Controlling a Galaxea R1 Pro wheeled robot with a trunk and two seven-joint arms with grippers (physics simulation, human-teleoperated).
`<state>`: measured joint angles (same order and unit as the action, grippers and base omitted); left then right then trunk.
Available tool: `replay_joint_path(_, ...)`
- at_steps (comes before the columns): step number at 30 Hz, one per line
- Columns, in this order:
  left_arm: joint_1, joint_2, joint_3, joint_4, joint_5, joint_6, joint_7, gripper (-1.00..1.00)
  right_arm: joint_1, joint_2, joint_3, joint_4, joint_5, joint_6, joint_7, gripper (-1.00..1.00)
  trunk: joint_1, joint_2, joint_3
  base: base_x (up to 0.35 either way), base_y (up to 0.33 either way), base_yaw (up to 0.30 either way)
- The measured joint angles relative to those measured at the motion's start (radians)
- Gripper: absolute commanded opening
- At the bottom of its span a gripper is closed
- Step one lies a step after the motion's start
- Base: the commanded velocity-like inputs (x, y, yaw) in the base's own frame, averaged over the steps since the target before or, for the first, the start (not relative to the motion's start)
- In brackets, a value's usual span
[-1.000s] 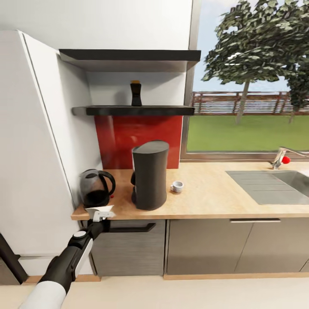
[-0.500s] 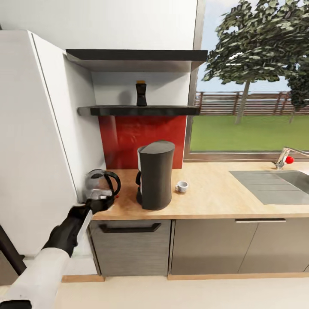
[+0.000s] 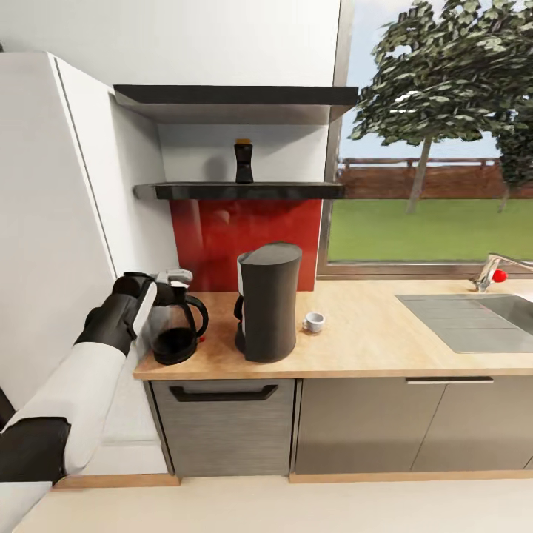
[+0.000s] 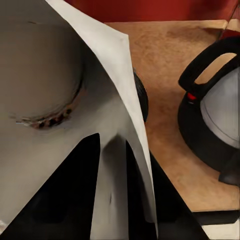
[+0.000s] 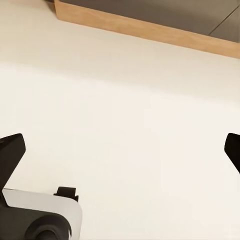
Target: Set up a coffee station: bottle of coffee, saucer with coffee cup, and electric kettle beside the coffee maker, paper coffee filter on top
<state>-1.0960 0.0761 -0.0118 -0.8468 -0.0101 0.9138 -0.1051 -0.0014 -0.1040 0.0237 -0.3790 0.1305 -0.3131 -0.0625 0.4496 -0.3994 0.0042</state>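
Note:
My left gripper (image 3: 176,278) is shut on a white paper coffee filter (image 4: 75,100) and hovers just over the lid of the dark electric kettle (image 3: 176,327), close to the fridge side. In the left wrist view the filter spreads out past the black fingers (image 4: 70,200), with the kettle (image 4: 215,110) beside it. The tall dark coffee maker (image 3: 268,302) stands on the countertop (image 3: 363,340) right of the kettle. A small white coffee cup (image 3: 314,321) sits to its right. The coffee bottle (image 3: 243,161) stands on the lower black shelf (image 3: 296,191). My right gripper (image 5: 120,150) hangs open above the floor.
A white fridge (image 3: 52,222) borders the counter at the left. The sink (image 3: 474,318) and its faucet (image 3: 490,272) lie at the far right, under a window. A red backsplash (image 3: 222,237) sits behind the coffee maker. A drawer handle (image 3: 220,393) is below the counter edge.
My left arm has lifted the filter from below the counter's front edge to just above the kettle. The head view shifted slightly to the left early on.

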Motion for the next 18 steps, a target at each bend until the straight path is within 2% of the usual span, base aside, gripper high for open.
replay_joint_path(2,-0.028,0.000,-0.043,0.014,0.000,0.019,-0.005,-1.00,0.000,0.000,0.000,0.000,0.000,0.000,0.000,1.00,0.000,0.000,0.000,0.000,0.000,0.000)
replay_joint_path(4,-0.063,0.000,-0.110,0.031,0.001,0.047,-0.024,-1.00,0.000,0.000,0.000,0.000,0.000,0.000,0.000,1.00,0.000,0.000,0.000,0.000,0.000,0.000)
replay_joint_path(7,-0.103,0.001,-0.170,0.047,0.000,0.074,-0.065,-1.00,0.000,0.000,0.000,0.000,0.000,0.000,0.000,1.00,0.000,0.000,0.000,0.000,0.000,0.000)
replay_joint_path(11,-0.155,-0.001,-0.199,0.089,-0.001,0.087,-0.119,-1.00,0.000,0.000,0.000,0.001,0.000,0.000,0.000,1.00,0.000,0.000,0.000,0.000,0.000,0.000)
replay_joint_path(12,-0.193,-0.002,-0.207,0.136,-0.001,0.089,-0.140,-1.00,0.000,0.000,0.000,0.001,0.000,0.000,0.000,1.00,0.000,0.000,0.000,0.000,0.000,0.000)
replay_joint_path(15,-0.248,-0.003,-0.212,0.206,-0.002,0.090,-0.166,-1.00,0.000,0.000,0.000,0.001,0.000,0.000,0.000,1.00,0.000,0.000,0.000,0.000,0.000,0.000)
replay_joint_path(16,-0.275,-0.004,-0.232,0.241,-0.002,0.090,-0.179,-1.00,0.000,0.000,0.000,0.001,0.000,0.000,0.000,1.00,0.000,0.000,0.000,0.000,0.000,0.000)
replay_joint_path(18,-0.369,-0.011,-0.366,0.369,0.001,0.092,-0.292,-1.00,0.000,0.000,0.000,0.001,0.000,0.000,0.000,1.00,0.000,0.000,0.000,0.000,0.000,0.000)
